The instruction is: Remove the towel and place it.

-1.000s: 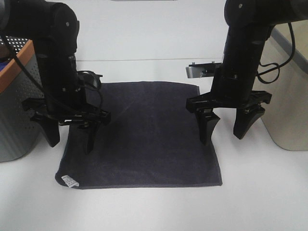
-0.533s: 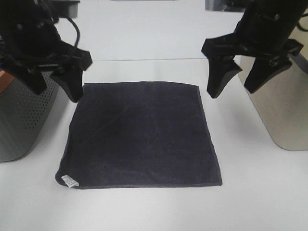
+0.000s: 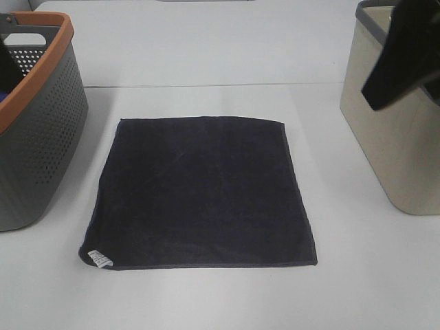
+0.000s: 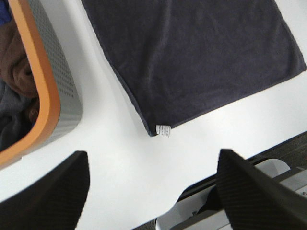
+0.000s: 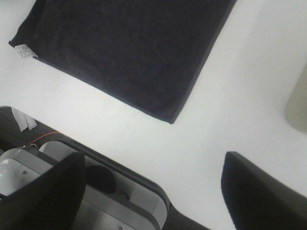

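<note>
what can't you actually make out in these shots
- Towel tag: any print is too small in every view.
- Grey basket: contents hidden by its wall in the high view; the left wrist view cuts them off.
- Beige bin: inside hidden by its wall and a dark arm part.

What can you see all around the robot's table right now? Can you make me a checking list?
Surface: white table, bare around the cloth.
Job's things: towel spread flat in the middle, white tag at its near-left corner.
Clutter: grey basket with orange rim on the left, clothes inside; beige bin on the right.
Grippers: left gripper and right gripper both open, holding nothing, high above the table.
Cables: nothing seen on the table.
Surroundings: robot base below the table edge in the wrist views.
</note>
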Available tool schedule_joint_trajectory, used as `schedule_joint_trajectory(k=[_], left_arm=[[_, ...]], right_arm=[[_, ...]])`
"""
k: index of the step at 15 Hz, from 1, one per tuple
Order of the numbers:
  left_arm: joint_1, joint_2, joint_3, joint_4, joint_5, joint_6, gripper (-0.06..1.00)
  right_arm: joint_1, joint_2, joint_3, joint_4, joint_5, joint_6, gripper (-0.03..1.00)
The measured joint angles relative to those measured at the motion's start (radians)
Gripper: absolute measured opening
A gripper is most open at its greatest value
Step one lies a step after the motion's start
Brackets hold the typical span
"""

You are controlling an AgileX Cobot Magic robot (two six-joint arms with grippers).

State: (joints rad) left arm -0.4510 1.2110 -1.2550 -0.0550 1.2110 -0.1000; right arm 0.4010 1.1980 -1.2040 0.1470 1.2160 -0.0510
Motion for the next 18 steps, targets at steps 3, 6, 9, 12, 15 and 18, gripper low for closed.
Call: schedule_joint_trajectory(k=[3, 6, 9, 12, 15, 18], left_arm=[[0.0, -0.174, 0.185, 0.001, 0.0, 0.0, 0.7], [0.0, -0.398, 0.408, 0.001, 0.001, 0.0, 0.7], [0.0, -0.663, 0.597, 0.001, -0.002, 0.042, 0.7], [0.0, -0.817, 0.671, 0.0, -0.007, 0.112, 0.7], [0.0, -0.941, 0.708, -0.007, -0.05, 0.157, 0.7], [0.0, -0.986, 0.715, -0.016, -0.09, 0.216, 0.7]], right_arm=[[0.0, -0.13, 0.173, -0.003, 0.0, -0.007, 0.74], [0.0, -0.29, 0.374, -0.003, 0.004, -0.007, 0.74], [0.0, -0.503, 0.56, -0.006, -0.008, -0.017, 0.74], [0.0, -0.678, 0.63, -0.007, -0.038, -0.034, 0.74], [0.0, -0.809, 0.66, -0.007, -0.074, -0.047, 0.74], [0.0, -0.948, 0.692, -0.006, -0.128, -0.086, 0.74]])
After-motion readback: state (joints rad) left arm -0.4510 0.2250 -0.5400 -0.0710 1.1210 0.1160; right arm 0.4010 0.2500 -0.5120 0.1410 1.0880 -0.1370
